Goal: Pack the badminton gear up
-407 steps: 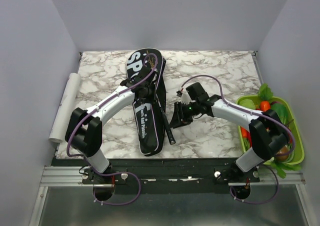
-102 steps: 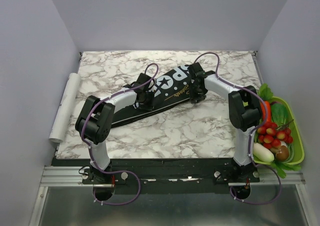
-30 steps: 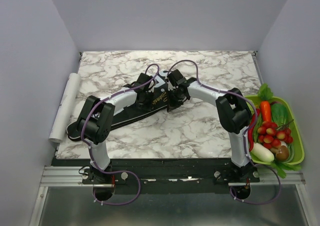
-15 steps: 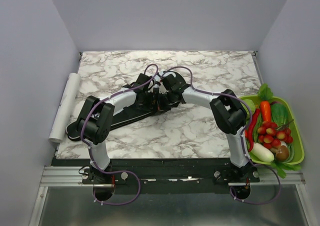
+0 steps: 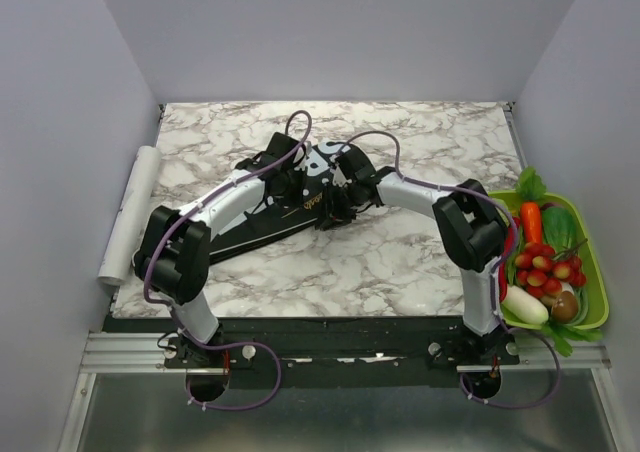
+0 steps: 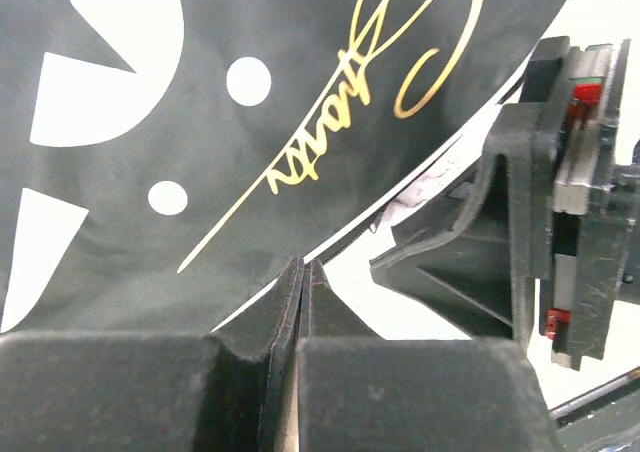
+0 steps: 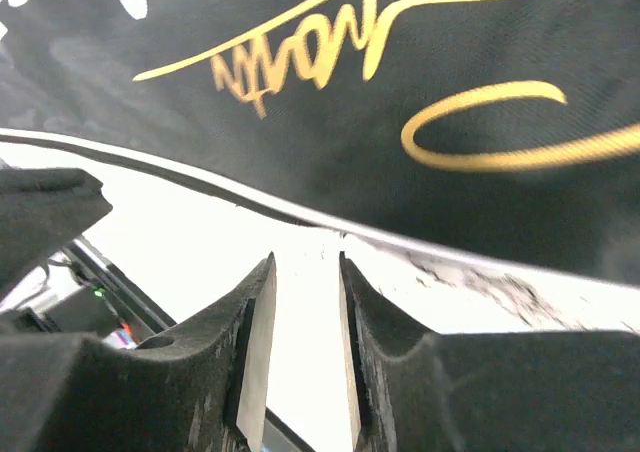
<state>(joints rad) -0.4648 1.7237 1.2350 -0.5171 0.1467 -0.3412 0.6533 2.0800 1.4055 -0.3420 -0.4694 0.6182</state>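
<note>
Far left, off the marble table (image 5: 420, 262): one white paper roll (image 5: 130, 212), not part of the job. One black racket bag (image 5: 255, 234) lies flat and diagonal, its slim end near-left and its wide printed end at far centre. Rackets in view: zero, so I judge both are inside and the step in hand is closing the bag's open edge. The left gripper (image 6: 303, 267) has its jaws together with the tips at the bag's near edge; cannot tell if fabric is pinched. Just to its right, the right gripper (image 7: 305, 262) has its jaws slightly apart, bare table between them, holding nothing, right beside that same edge. The next move likely calls for the right one to catch the edge or a zip pull while the left pins the bag. Far right: one green basket (image 5: 601, 307) of vegetables. Two grippers in all.
</note>
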